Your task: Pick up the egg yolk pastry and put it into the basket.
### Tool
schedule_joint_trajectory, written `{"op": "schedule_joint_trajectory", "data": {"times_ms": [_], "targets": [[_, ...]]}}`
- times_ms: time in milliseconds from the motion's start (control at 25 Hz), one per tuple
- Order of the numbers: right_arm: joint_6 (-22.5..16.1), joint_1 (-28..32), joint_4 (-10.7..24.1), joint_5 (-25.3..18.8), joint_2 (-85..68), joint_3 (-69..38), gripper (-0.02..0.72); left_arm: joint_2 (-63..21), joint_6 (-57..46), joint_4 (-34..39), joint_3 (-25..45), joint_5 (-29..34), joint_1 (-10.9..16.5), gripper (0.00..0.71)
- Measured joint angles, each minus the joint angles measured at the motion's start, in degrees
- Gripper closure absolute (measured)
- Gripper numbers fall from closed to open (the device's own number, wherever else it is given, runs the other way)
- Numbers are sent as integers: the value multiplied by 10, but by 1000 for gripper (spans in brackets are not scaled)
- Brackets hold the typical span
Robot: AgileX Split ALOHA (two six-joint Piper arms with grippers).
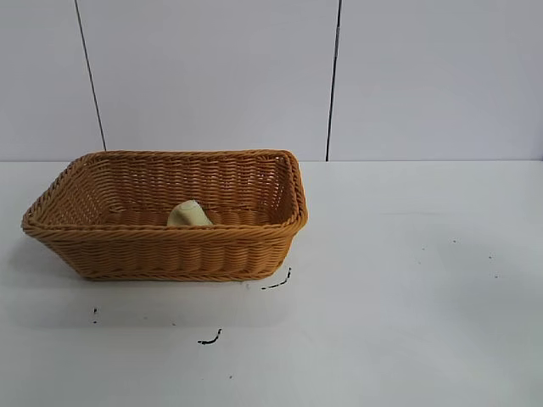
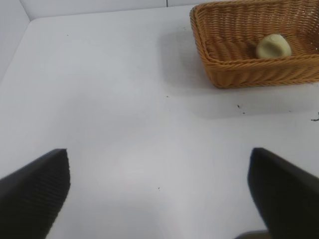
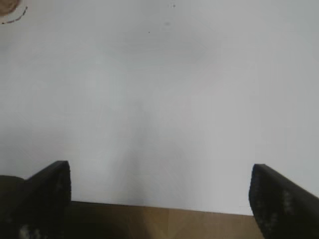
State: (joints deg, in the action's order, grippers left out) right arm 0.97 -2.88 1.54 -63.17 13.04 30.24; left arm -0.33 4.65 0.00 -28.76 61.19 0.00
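One egg yolk pastry (image 1: 189,214) lies inside the basket (image 1: 170,250) on the white tabletop (image 1: 407,288) in the exterior view, neither arm showing. From the left wrist, the left gripper (image 2: 158,191) gapes wide, well apart from the basket. From the right wrist, the right gripper (image 3: 159,194) spreads wide over bare tabletop.

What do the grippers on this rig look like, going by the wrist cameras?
Only the fingers show. The left gripper has two broad, flat black fingers with a fine ribbed texture on their faces and slanted tips. The right gripper has the same black fingers, with pale scuffed specks on them. No cables, labels or markings are in view, and neither arm appears in the exterior view.
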Motion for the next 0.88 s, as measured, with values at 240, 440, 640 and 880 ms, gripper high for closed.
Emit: {"op": "schedule_joint_trajectory", "data": {"times_ms": [240,440,640,880], "targets": [[-5,0,-10,38,-88,-22,8,0,0,0,0,0,0,14],[-5,0,-12,42,-111,-23,8,0,0,0,0,0,0,14],[-5,0,-15,42,-133,-23,8,0,0,0,0,0,0,14],[-6,0,-15,42,-133,-23,8,0,0,0,0,0,0,14]]}}
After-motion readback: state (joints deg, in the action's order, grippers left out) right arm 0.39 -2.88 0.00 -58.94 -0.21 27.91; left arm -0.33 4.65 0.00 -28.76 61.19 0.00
